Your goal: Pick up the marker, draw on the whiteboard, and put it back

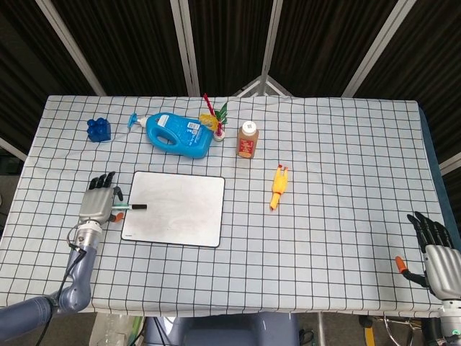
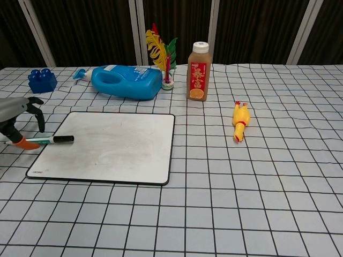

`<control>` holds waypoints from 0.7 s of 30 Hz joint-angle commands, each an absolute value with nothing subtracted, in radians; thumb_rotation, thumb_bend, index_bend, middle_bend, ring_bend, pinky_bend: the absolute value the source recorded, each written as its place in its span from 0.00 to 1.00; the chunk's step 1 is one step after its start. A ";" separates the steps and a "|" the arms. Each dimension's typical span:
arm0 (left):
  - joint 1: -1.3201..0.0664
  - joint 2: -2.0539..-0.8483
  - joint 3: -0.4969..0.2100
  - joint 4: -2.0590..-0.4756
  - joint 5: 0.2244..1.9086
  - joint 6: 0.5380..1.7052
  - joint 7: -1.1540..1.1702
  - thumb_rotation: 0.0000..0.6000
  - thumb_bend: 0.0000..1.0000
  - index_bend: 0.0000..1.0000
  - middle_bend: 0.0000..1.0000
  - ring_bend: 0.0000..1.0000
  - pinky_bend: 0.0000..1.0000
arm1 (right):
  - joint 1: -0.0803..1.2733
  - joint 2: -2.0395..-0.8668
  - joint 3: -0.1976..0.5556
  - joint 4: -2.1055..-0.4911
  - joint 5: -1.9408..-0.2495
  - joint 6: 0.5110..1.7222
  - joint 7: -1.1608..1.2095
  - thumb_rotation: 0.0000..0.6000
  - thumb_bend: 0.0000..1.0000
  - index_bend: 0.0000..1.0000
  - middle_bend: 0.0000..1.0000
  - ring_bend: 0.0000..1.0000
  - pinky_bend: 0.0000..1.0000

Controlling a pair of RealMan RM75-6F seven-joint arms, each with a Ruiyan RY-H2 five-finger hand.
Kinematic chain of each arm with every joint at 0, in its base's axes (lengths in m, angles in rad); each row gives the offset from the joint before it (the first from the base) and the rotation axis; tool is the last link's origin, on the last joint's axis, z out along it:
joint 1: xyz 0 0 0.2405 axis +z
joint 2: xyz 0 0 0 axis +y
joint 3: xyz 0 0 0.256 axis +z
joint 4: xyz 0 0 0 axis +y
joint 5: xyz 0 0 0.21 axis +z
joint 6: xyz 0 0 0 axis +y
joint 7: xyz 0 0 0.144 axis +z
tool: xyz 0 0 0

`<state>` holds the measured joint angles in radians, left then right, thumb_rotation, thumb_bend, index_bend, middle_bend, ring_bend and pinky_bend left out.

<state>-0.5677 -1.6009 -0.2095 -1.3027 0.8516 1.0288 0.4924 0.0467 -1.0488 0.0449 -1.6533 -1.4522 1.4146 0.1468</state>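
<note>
The whiteboard [image 1: 176, 209] [image 2: 112, 144] lies flat on the checked cloth, left of centre. The marker [image 1: 134, 207] [image 2: 52, 140] lies across its left edge, black cap on the board and green-and-white body pointing left. My left hand [image 1: 99, 203] [image 2: 19, 115] hovers over the marker's rear end. Its fingers arch above the barrel, and the orange thumb tip sits beside it on the cloth. The marker still rests flat. My right hand [image 1: 436, 252] stays at the table's near right corner, fingers spread, holding nothing; the chest view does not show it.
Behind the board lie a blue detergent bottle [image 1: 176, 133] [image 2: 126, 81], a feathered shuttlecock [image 1: 215, 119] [image 2: 161, 59] and an upright juice bottle [image 1: 247, 140] [image 2: 198, 72]. A blue block [image 1: 99, 130] [image 2: 42, 80] sits far left. A yellow rubber chicken [image 1: 278, 187] [image 2: 239, 121] lies right of the board.
</note>
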 commanded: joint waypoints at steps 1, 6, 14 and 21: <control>-0.575 -1.612 -0.211 -1.291 0.847 1.024 0.497 1.00 0.36 0.48 0.00 0.00 0.00 | 0.047 -1.048 0.045 -1.653 -1.451 1.414 0.147 1.00 0.35 0.00 0.00 0.00 0.00; -0.586 -1.631 -0.211 -1.274 0.840 1.021 0.505 1.00 0.37 0.48 0.00 0.00 0.00 | 0.047 -1.048 0.046 -1.654 -1.451 1.414 0.148 1.00 0.35 0.00 0.00 0.00 0.00; -0.595 -1.641 -0.214 -1.258 0.820 1.014 0.513 1.00 0.44 0.49 0.00 0.00 0.00 | 0.047 -1.048 0.047 -1.656 -1.451 1.414 0.148 1.00 0.35 0.00 0.00 0.00 0.00; -0.597 -1.645 -0.215 -1.262 0.805 1.010 0.510 1.00 0.53 0.55 0.00 0.00 0.00 | 0.047 -1.050 0.047 -1.655 -1.451 1.416 0.147 1.00 0.35 0.00 0.00 0.00 0.00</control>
